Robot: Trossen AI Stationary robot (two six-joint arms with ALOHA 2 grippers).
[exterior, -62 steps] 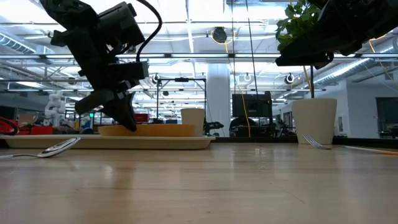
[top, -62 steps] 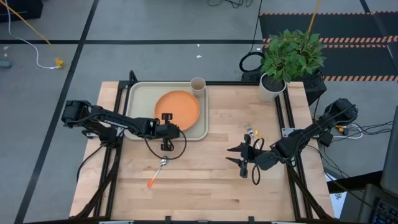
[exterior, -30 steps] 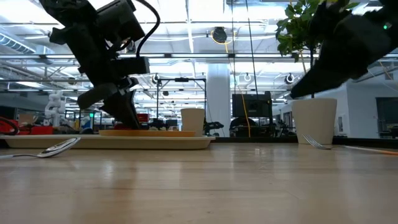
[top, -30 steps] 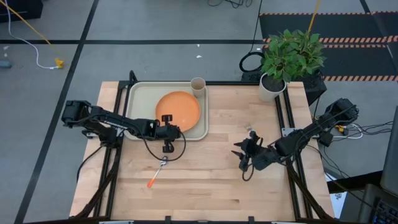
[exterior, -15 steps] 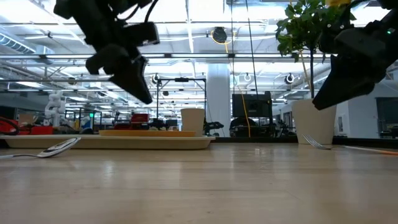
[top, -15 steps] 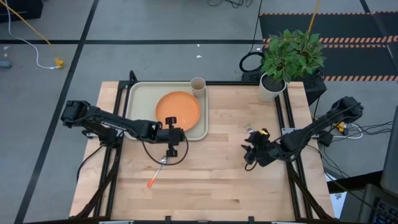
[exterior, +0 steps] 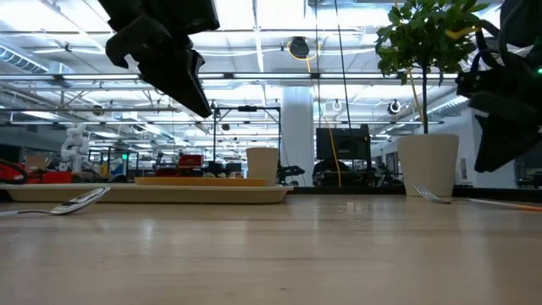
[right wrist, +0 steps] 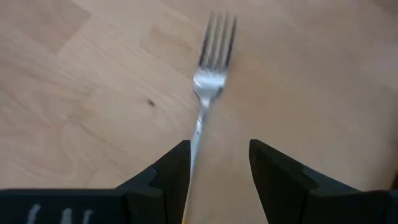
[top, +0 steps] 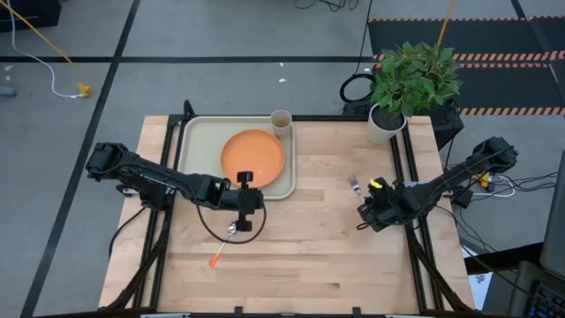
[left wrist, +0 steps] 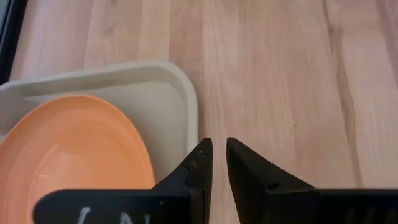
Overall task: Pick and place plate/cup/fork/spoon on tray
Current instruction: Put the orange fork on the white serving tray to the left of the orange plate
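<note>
The orange plate (top: 253, 155) lies flat in the cream tray (top: 201, 141) at the table's far left, and the tan cup (top: 281, 121) stands upright at the tray's far right corner. The spoon (top: 224, 245) lies on the table near the tray, its bowl toward the tray. My left gripper (top: 242, 221) hangs slightly open and empty beside the tray's near right corner, well above the table in the low view (exterior: 200, 106). The fork (right wrist: 208, 81) lies flat on the table at the right. My right gripper (right wrist: 219, 155) is open just above it, a finger on each side of the fork's neck, touching nothing.
A white pot with a green plant (top: 386, 122) stands at the table's far right corner, beyond the fork. The tray's near right corner (left wrist: 186, 81) shows beside my left fingers. Bare wood lies between the two arms and along the near edge.
My left gripper has risen from the tray's near rim and gone toward the table's near edge, beside the tray's near right corner; the plate stays flat in the tray. My right gripper has gone toward the table's right and far edges and turned over the fork.
</note>
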